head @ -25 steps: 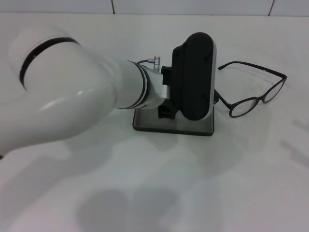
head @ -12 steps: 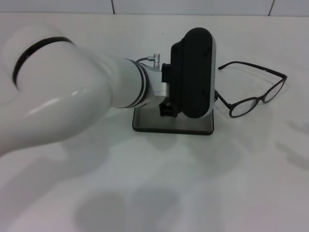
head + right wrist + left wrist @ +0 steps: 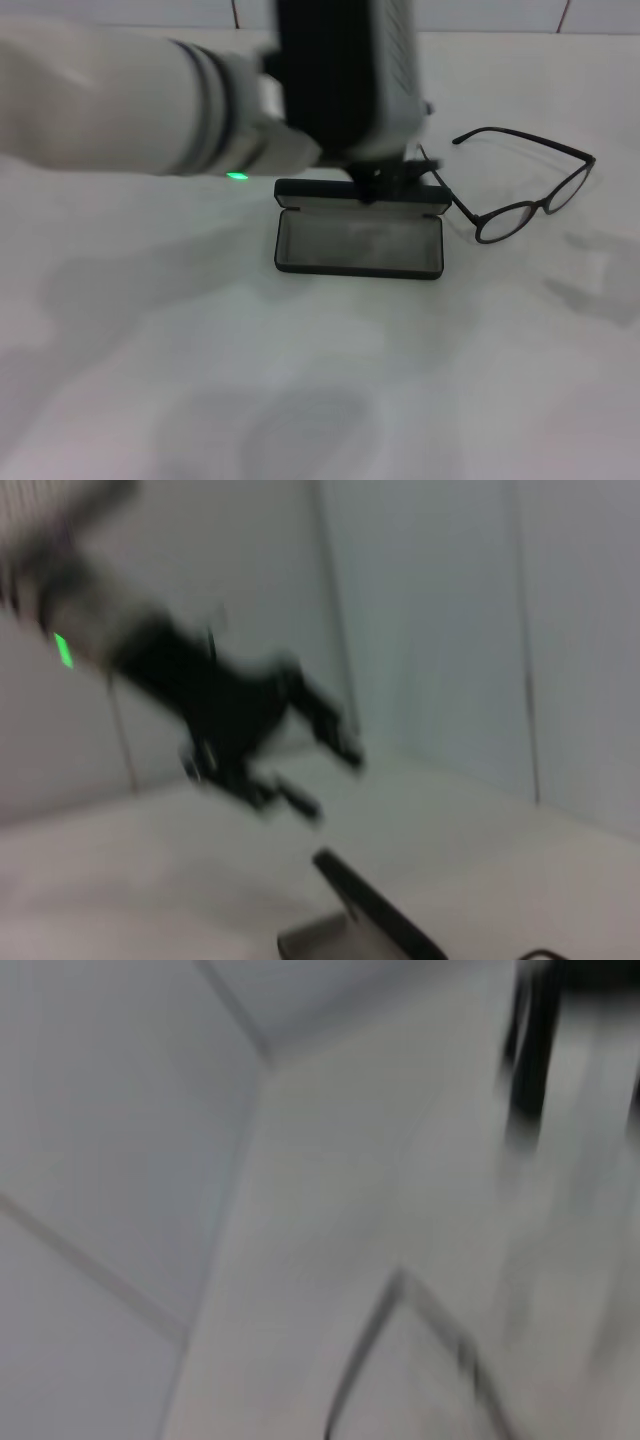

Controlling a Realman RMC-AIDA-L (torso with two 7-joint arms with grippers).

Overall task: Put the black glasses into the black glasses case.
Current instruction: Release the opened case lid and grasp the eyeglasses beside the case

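Hovering above the black glasses case (image 3: 358, 243), left claw (image 3: 318, 765) spread, empty; head view hides that.

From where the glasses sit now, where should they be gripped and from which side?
Probably the bridge of the glasses, coming from above. They rest upright on the table with both arms unfolded, right of the open case, so the bridge is exposed and central.

White worktop (image 3: 300, 380), plain and matte; pale tiled wall (image 3: 480, 14) with thin dark grout lines behind.
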